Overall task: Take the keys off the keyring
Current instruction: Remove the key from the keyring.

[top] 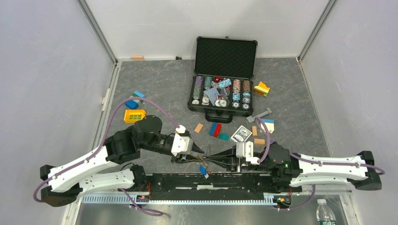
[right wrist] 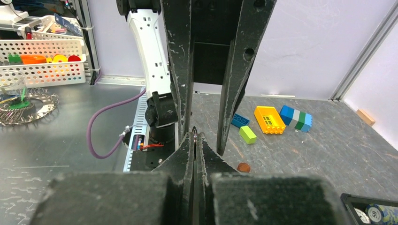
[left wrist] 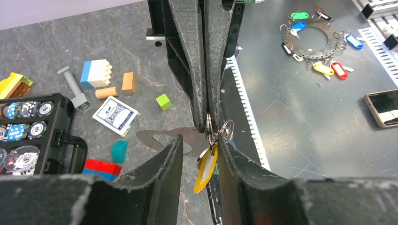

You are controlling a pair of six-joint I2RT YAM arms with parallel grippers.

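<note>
Yellow key [left wrist: 206,168] hangs from keyring [left wrist: 227,126] between left fingers [left wrist: 164,164].

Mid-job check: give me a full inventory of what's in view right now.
keyring: one, silver, pinched by right claw
keys: two seen, yellow and blue heads, at keyring
poker chip case: one, black, open, far centre
card deck: one, blue, near side of case
toy blocks: about a dozen, mixed colours, scattered on table
water bottle: one, clear, near right corner
toothed disc: one, grey, bench, tagged keys around it
phone: one, dark, bench
baskets: two, white, bench
left claw: one, black, open around yellow key
right claw: one, black, shut on keyring
</note>
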